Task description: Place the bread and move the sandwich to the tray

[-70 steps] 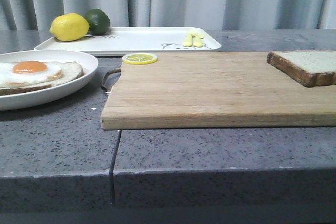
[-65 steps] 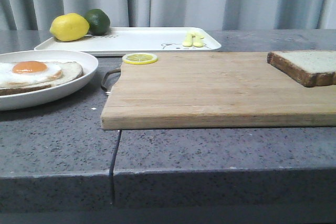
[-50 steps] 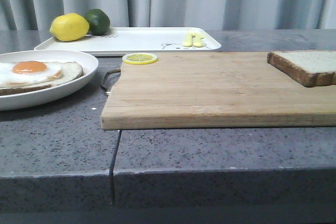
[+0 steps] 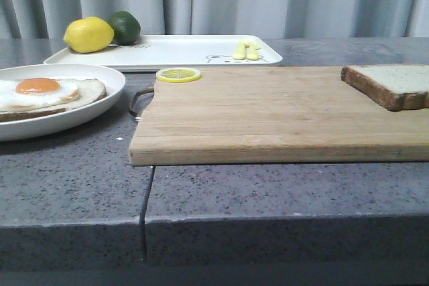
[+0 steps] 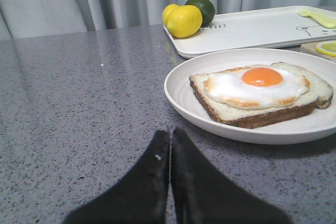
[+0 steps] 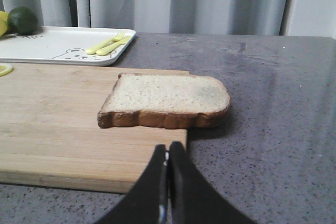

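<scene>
Both my grippers closed, held low over the counter.
My left gripper (image 5: 169,145) has its two black fingers pressed tip to tip, holding nothing. My right gripper (image 6: 168,158) matches it: fingers together, empty. Neither arm shows in the front view.

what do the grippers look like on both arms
Only the fingers show, in the wrist views. The left gripper has two plain black fingers that taper to rounded tips, with one tiny pale speck near a tip. The right gripper has the same black tapered shape. No cables, markings or arm links are in view.
</scene>
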Controlling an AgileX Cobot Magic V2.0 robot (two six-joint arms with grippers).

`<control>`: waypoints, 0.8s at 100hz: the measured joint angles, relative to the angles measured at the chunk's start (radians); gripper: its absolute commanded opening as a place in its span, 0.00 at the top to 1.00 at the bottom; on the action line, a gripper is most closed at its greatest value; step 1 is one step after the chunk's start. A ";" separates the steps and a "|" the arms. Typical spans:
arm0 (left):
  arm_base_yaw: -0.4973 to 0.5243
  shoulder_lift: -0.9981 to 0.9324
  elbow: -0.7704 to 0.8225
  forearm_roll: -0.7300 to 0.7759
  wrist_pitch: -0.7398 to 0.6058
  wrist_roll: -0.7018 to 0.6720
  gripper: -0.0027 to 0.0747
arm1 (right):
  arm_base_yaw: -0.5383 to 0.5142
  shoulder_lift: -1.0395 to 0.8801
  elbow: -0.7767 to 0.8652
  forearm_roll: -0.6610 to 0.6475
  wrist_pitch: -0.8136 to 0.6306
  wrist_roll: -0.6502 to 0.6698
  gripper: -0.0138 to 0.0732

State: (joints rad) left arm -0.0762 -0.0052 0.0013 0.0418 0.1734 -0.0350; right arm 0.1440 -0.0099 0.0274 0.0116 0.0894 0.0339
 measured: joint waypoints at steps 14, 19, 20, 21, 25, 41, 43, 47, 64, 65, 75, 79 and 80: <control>0.000 0.000 0.000 0.000 0.000 0.000 0.99 | 0.000 0.000 0.000 0.000 0.000 0.000 0.98; 0.000 0.000 0.000 0.000 0.000 0.000 0.99 | 0.000 0.000 0.000 0.000 0.000 0.000 0.98; 0.000 0.000 0.000 0.000 0.000 0.000 0.99 | 0.000 0.000 0.000 0.000 0.000 0.000 0.98; 0.000 0.000 0.000 0.000 0.000 0.000 0.99 | 0.000 0.000 0.000 0.000 0.000 0.000 0.98; 0.000 0.000 0.000 -0.002 -0.005 0.000 0.99 | 0.000 0.000 0.000 0.000 -0.002 0.000 0.98; 0.000 0.000 0.000 -0.042 -0.081 0.000 0.99 | 0.000 0.000 0.000 0.000 -0.020 0.000 0.98; 0.000 0.000 0.000 -0.049 -0.090 0.000 0.99 | 0.000 0.000 0.000 0.002 -0.022 0.000 0.98; 0.000 0.000 0.000 -0.069 -0.097 0.000 0.99 | 0.000 0.000 0.000 0.011 -0.024 0.000 0.98; 0.000 0.000 -0.039 -0.157 -0.077 0.000 0.99 | 0.000 0.000 -0.024 0.063 -0.002 0.000 0.98; 0.000 0.000 -0.043 -0.159 -0.072 0.000 0.99 | 0.000 0.000 -0.027 0.063 -0.002 0.000 0.98; 0.000 0.000 -0.129 -0.172 0.005 0.000 0.99 | 0.000 0.000 -0.099 0.074 0.036 0.000 0.98; 0.000 0.008 -0.164 -0.174 0.048 0.000 0.99 | 0.000 0.011 -0.138 0.077 0.062 0.000 0.98; 0.000 0.010 -0.178 -0.176 0.054 0.000 0.99 | 0.000 0.014 -0.152 0.077 0.074 0.000 0.98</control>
State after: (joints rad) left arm -0.0762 0.0053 -0.1766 -0.1344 0.2279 -0.0350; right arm 0.1440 0.0038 -0.1244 0.0883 0.1633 0.0339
